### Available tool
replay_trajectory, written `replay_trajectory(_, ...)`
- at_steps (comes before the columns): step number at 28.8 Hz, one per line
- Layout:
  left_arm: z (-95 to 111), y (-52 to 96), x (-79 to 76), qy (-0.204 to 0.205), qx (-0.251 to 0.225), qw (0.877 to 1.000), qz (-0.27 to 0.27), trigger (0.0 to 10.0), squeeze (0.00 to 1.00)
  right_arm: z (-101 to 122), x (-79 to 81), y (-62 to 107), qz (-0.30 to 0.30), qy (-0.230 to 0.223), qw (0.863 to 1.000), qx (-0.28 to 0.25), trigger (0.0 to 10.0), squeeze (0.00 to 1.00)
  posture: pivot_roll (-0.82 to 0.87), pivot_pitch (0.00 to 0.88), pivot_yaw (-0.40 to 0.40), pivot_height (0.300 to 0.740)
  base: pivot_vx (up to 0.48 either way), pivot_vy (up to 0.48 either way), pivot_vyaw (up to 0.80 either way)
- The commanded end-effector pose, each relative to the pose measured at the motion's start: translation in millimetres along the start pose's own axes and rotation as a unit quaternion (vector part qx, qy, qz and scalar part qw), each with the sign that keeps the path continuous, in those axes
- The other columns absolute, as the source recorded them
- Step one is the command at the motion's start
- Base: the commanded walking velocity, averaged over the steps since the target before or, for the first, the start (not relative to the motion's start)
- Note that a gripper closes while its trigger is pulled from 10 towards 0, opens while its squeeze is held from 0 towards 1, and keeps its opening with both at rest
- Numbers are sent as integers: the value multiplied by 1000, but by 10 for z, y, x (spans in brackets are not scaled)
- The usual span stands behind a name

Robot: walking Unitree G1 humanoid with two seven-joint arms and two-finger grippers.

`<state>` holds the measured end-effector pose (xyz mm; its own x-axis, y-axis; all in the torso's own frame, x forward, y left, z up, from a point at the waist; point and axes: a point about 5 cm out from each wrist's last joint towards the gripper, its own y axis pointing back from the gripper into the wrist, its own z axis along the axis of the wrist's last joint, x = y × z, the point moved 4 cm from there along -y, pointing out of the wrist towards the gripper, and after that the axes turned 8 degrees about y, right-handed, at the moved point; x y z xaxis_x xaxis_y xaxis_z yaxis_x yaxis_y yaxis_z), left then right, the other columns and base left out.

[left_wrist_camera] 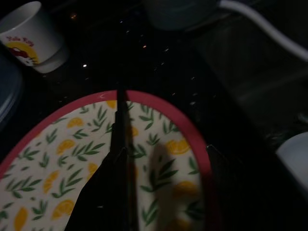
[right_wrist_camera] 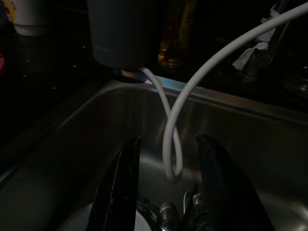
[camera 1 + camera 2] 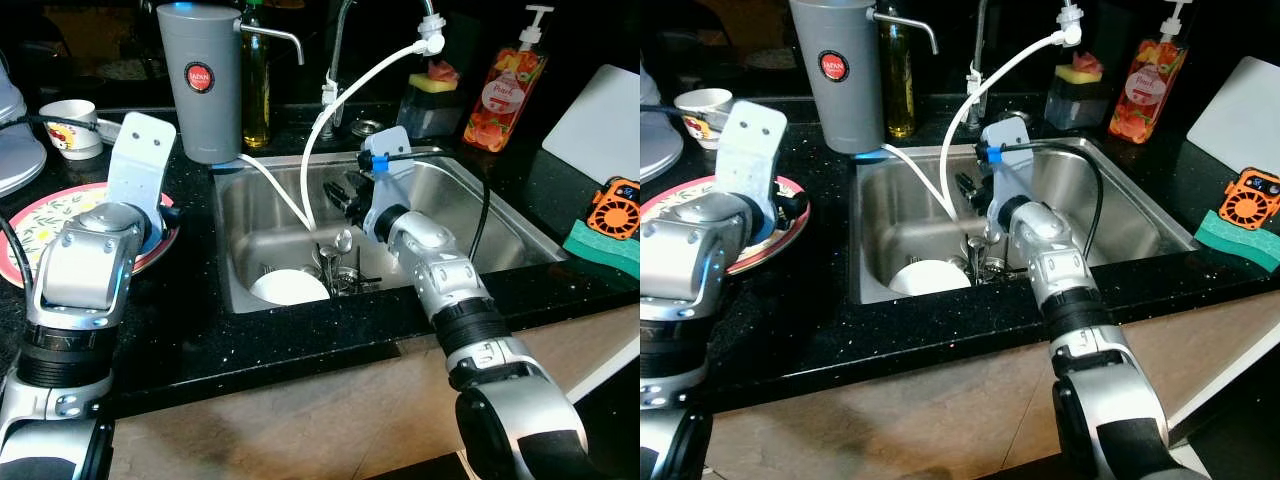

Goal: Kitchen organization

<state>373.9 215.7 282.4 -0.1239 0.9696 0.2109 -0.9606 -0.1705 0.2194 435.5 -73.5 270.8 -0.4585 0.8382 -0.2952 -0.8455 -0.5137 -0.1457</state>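
Note:
A red-rimmed plate with a lemon pattern (image 3: 60,215) lies on the black counter at the left. My left gripper (image 1: 166,125) hovers open just above its right rim, one finger (image 1: 120,144) over the pattern. My right gripper (image 3: 345,195) is above the steel sink (image 3: 480,215), open with nothing between its fingers (image 2: 120,183). Below it lie a white dish (image 3: 288,287) and several pieces of cutlery (image 3: 340,260) on the sink floor. A white hose (image 2: 168,144) loops down just beyond the right fingertips.
A grey water dispenser (image 3: 200,80) stands at the sink's back left, beside a printed white cup (image 3: 68,125). Behind the sink are a tap, a sponge holder (image 3: 432,95) and a soap bottle (image 3: 505,95). At the right sit a white board (image 3: 600,110) and an orange gadget (image 3: 612,208).

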Motion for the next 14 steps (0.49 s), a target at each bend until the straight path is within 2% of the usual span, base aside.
replay_trajectory(1,-63,-14,58,-26,9,999,21,10000,333,-10,29,15,8,-4,1000,1,10000,0,-20,112,-62,740,0,0,0)
replay_trajectory(2,-63,-14,58,-26,9,999,21,10000,333,-10,29,15,8,-4,1000,1,10000,0,-20,112,-62,740,0,0,0)
replay_trajectory(3,-78,-15,84,-35,13,999,31,10000,278,-8,54,15,14,-3,1000,2,10000,0,-20,111,-60,740,0,0,0)
replay_trajectory(4,-94,-18,102,-37,18,999,36,10000,0,2,93,14,25,-1,1000,2,10000,0,-20,109,-61,740,0,0,0)
replay_trajectory(5,-94,-18,102,-37,18,999,36,10000,0,2,93,14,25,-1,1000,2,10000,0,-20,109,-61,740,0,0,0)
replay_trajectory(8,-164,-33,112,-13,36,999,32,10000,0,84,271,36,78,21,997,-14,10000,0,-20,111,-61,740,0,0,0)
replay_trajectory(10,-164,-33,112,-13,36,999,32,10000,0,84,271,36,78,21,997,-14,10000,0,-20,111,-61,740,0,0,0)
replay_trajectory(12,-220,-49,117,11,51,998,31,10000,0,162,348,54,100,39,994,-30,10000,0,-20,112,-61,740,0,0,0)
replay_trajectory(14,-234,-55,111,18,54,998,28,10000,0,184,360,57,103,41,993,-34,10000,0,-20,112,-61,740,0,0,0)
